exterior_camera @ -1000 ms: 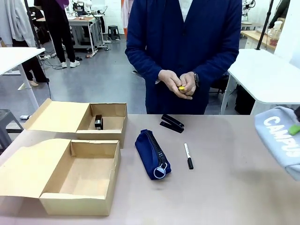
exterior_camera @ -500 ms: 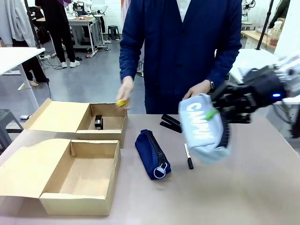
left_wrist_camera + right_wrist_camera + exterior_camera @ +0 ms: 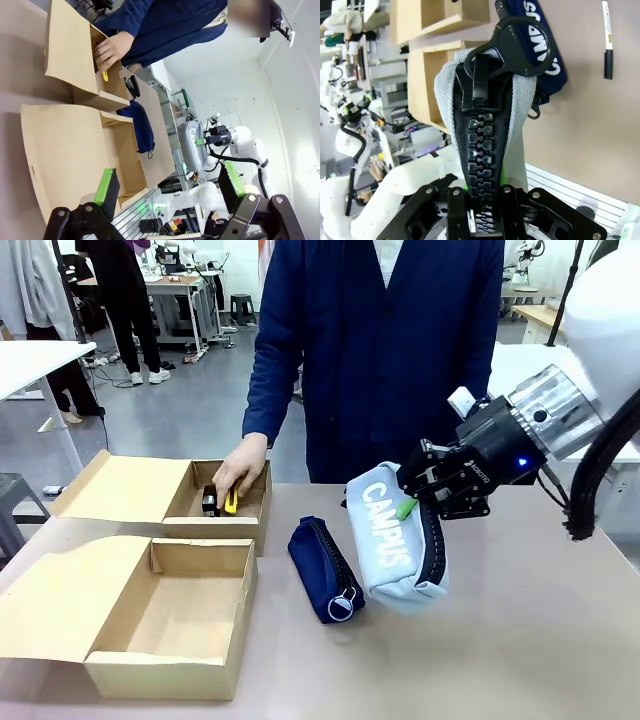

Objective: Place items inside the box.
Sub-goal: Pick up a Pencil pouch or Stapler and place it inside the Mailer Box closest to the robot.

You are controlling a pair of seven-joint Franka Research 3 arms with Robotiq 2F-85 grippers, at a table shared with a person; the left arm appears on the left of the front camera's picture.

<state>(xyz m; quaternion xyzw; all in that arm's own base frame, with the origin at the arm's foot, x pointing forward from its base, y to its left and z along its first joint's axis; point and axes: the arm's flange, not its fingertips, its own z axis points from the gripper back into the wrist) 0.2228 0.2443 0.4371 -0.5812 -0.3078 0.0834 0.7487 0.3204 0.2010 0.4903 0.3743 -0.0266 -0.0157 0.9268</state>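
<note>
Left wrist view: the left gripper (image 3: 167,186) hangs with its jaws spread wide. Seen from the front, the box (image 3: 165,676) lies open at the near left, its lid flap (image 3: 55,605) cut by the frame, with bare table (image 3: 520,650) to the right. Beyond lies the navy pouch (image 3: 322,558). The right gripper (image 3: 408,508) clamps the grey "CAMPUS" pouch (image 3: 385,540), screening the tabletop behind. Farthest, a person's hand (image 3: 240,462) rests inside the smaller box (image 3: 215,528).

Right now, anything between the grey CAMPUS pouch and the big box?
Yes. The navy pouch lies on the table between the grey pouch, held by the right gripper, and the larger box. Probably needs carrying over it.
</note>
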